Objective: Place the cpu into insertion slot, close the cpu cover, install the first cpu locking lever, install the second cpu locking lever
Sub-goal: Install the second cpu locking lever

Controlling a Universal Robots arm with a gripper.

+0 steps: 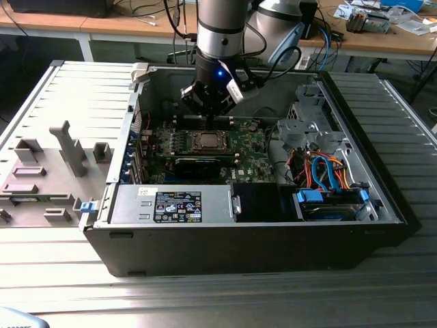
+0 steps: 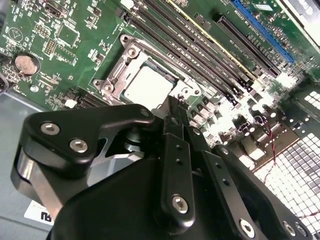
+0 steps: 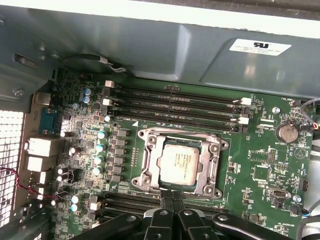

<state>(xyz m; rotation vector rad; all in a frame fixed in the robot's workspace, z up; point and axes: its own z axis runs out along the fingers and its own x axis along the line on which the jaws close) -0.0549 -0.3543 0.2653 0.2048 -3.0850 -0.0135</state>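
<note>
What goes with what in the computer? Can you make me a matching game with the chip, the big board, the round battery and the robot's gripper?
Things:
1. cpu
2. circuit board
3. coin battery
4. gripper

Descriptions:
A. green, covered in small parts
B. black, poised beside the socket's edge
C. silvery square, sitting in the socket under the cpu cover
D. small round silvery disc on the board

Pairs: 1-C, 2-A, 3-D, 4-B

Cpu point(image 3: 179, 161) in insertion slot point(image 3: 150, 172), cover point(image 3: 216, 172) seemingly closed over it.
</note>
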